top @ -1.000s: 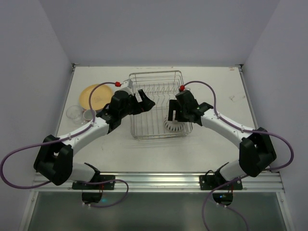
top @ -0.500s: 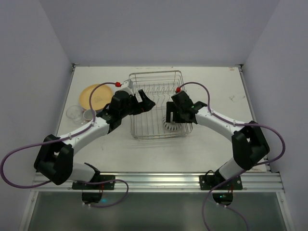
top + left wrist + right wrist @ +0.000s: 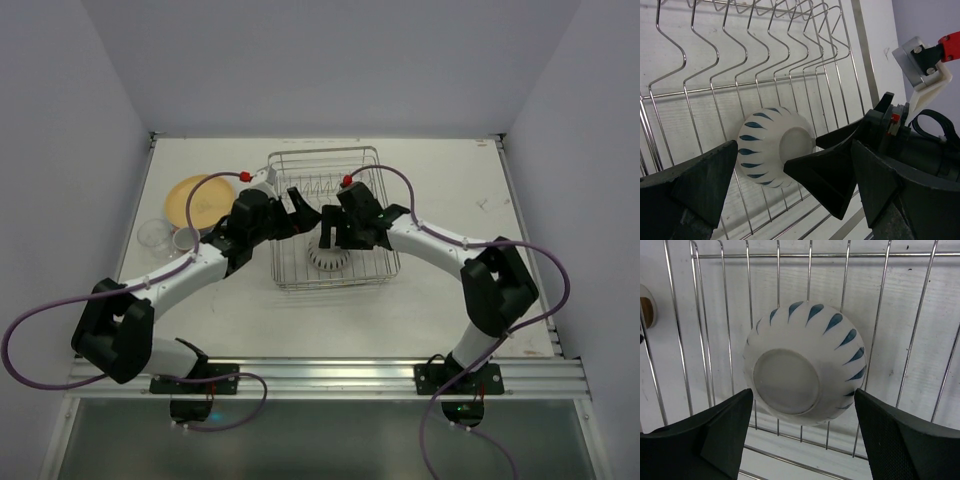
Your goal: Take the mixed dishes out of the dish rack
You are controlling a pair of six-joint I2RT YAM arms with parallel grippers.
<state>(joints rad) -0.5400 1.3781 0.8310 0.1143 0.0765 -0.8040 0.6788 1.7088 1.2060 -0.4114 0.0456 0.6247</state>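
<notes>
Your right gripper (image 3: 802, 392) clamps the upturned white ribbed bowl (image 3: 805, 372) across its flanks to clear the dish rack (image 3: 320, 150), while your left gripper (image 3: 760, 157) gapes empty alongside.

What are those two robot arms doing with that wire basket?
They are emptying the dish rack. The right tool straddles the upside-down white bowl, the only dish in it, and seems to grip it. The left tool hovers open beside it. A yellow plate and a clear glass are already out on the table.
</notes>
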